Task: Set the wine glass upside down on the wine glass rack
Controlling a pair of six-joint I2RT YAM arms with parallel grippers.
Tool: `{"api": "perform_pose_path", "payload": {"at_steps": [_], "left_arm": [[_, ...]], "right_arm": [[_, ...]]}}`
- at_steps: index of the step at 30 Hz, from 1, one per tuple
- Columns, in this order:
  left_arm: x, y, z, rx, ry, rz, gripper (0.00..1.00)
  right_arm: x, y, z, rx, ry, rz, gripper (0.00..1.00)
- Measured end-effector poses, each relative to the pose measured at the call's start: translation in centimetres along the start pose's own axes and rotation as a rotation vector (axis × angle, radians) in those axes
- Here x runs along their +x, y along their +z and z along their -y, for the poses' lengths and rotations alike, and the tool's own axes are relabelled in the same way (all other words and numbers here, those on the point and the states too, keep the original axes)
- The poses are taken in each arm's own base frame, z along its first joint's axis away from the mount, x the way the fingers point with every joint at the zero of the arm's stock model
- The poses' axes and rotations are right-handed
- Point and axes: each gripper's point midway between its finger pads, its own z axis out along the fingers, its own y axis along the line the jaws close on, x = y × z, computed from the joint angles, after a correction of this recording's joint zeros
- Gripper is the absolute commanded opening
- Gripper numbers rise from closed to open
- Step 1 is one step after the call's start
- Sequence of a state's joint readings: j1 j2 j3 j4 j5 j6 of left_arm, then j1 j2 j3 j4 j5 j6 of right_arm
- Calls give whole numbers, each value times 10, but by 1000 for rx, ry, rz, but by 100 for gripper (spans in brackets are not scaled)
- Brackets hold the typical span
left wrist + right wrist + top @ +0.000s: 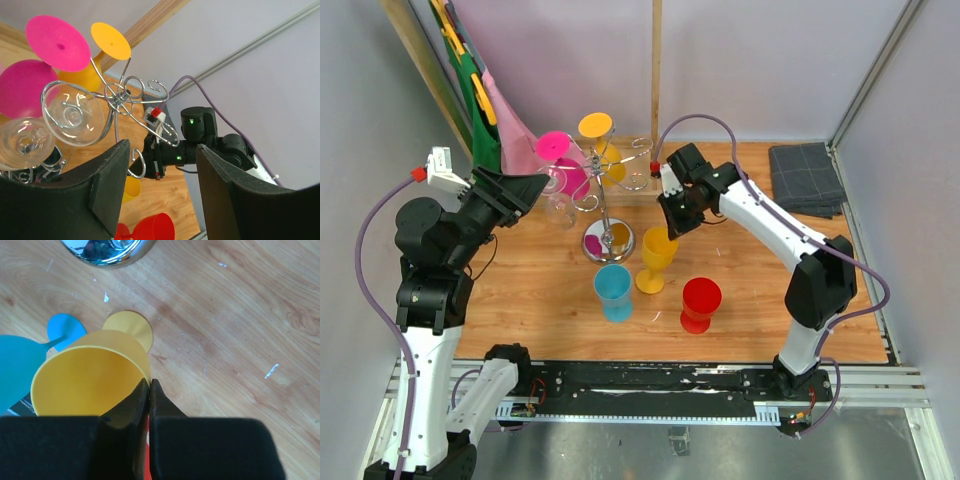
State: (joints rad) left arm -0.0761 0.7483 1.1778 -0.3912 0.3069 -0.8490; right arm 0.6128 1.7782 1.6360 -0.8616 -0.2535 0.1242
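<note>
A yellow wine glass (658, 257) stands upright on the wooden table, just right of the rack's base. My right gripper (673, 222) is shut on its rim (90, 382), one finger inside the bowl and one outside (149, 383). The silver wine glass rack (604, 195) stands at the middle back with its curled arms (120, 94) at the top. Pink (30, 87), yellow (111, 41) and clear (72, 115) glasses hang upside down from it. My left gripper (162, 150) hovers left of the rack, open with nothing between its fingers (525, 190).
A blue glass (613, 291) and a red glass (700, 304) stand upright in front of the rack. A folded grey cloth (806, 176) lies at the back right. A wooden post (656, 70) rises behind the rack, and coloured cloths (485, 110) hang at the back left.
</note>
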Motion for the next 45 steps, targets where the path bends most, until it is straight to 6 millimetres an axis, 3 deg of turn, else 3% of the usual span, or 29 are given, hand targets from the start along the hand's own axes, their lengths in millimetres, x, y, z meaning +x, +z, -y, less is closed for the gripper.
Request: {"api": "perform_pose_path", "payload": {"at_steps": [6,10,14,21,26,30,34,39,45], "left_arm": [[0,0,0,-1,0,1,60],[0,1,-1,-4,-1,2,60],[0,3,-2,-8,-2,-3,60],[-3,7,0,-6,-3,-6,60],[-5,10,2,-1,-2,-5,60],[-6,13,4,10,-8,-6,60],[-5,17,4,17,-19,-16,60],[-6,25,6,28,-33,-24,60],[-12,30,18,84,-40,-16,60]], "right_arm": [[-6,-13,15,100,-2,8,1],[-26,-36,29,211,-8,66,1],[-56,-74,50,375,-8,194,1],[-97,-158,84,685,10,450,1],[-126,-209,84,816,3,648,1],[-150,-252,65,816,2,856,1],[-158,-298,35,740,1,1100,1],[-166,-350,-9,485,-19,1380,1],[-172,-391,-57,133,-96,1557,1]]}}
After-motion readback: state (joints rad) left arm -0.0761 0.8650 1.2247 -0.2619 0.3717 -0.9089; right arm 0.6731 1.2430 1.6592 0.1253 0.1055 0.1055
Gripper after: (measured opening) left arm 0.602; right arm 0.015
